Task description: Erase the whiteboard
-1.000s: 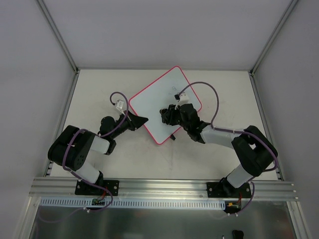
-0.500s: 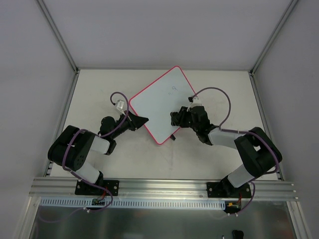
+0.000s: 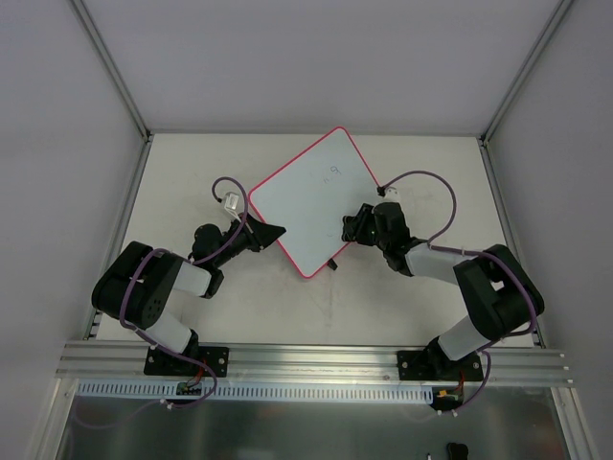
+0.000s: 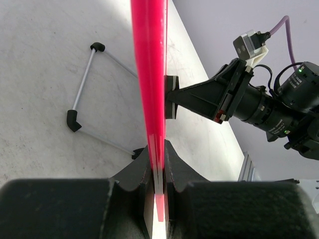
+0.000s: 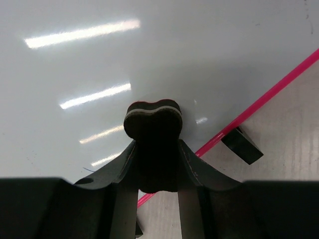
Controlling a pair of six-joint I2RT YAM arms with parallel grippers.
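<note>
Pale tabletop (image 3: 192, 172) carries your whiteboard (image 3: 302, 206), propped up skewed near its middle. Your left gripper (image 3: 276, 230) pinches the pink rim midway along the board's left edge. Your right gripper (image 3: 351, 228) clasps a black eraser (image 5: 152, 117) pressed to the white face near the right edge, close to a black clip (image 5: 241, 145). Faint handwriting (image 3: 333, 172) sits farther back. A wire stand (image 4: 82, 87) lies on the table by the rim.

We spot just two faint dark characters (image 3: 333, 172) near the far corner of the whiteboard (image 3: 311, 203), one of them like a 9, and no label, brand, number or sign we can make out elsewhere.
</note>
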